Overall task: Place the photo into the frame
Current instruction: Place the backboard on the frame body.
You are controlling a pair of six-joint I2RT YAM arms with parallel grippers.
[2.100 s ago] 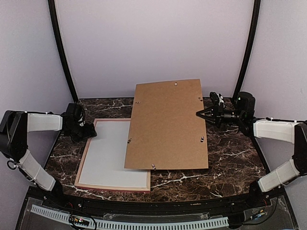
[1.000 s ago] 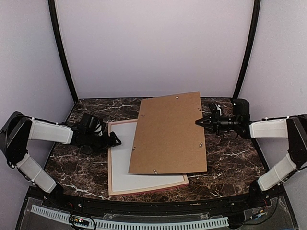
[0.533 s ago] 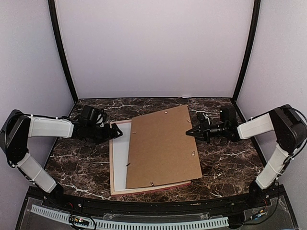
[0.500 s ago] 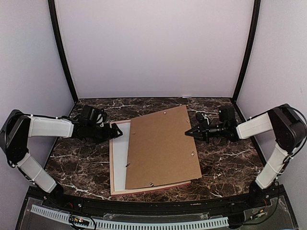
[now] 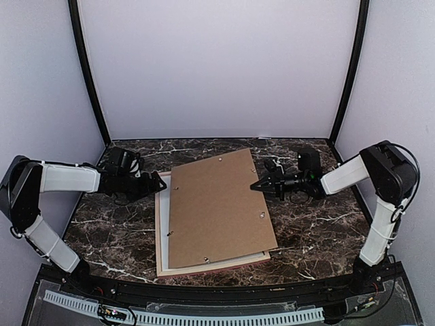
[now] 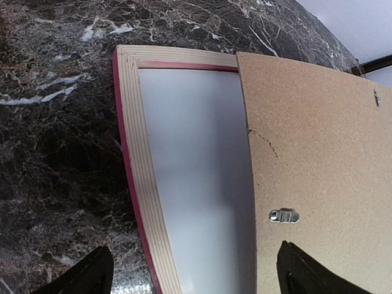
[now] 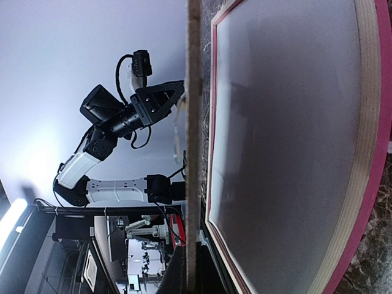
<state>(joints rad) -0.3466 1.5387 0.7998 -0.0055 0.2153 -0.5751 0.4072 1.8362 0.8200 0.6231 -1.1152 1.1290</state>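
A: Where's the photo?
B: The photo [image 6: 190, 159] lies white back up inside the frame [image 6: 138, 184], which is face-down on the tabletop [image 5: 319, 231].
A: Board?
B: The backing board [image 5: 217, 210] is skewed over most of both, w/ its right edge raised off the frame. R gripper [image 5: 255, 185] is clamped on that edge.
A: L gripper?
B: L gripper [image 6: 196, 278] is spread wide at the frame's far-left corner. Contact: can't tell.

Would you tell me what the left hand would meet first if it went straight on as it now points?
Most likely the white sheet inside the frame, just beside the board; how high the left hand sits is unclear.
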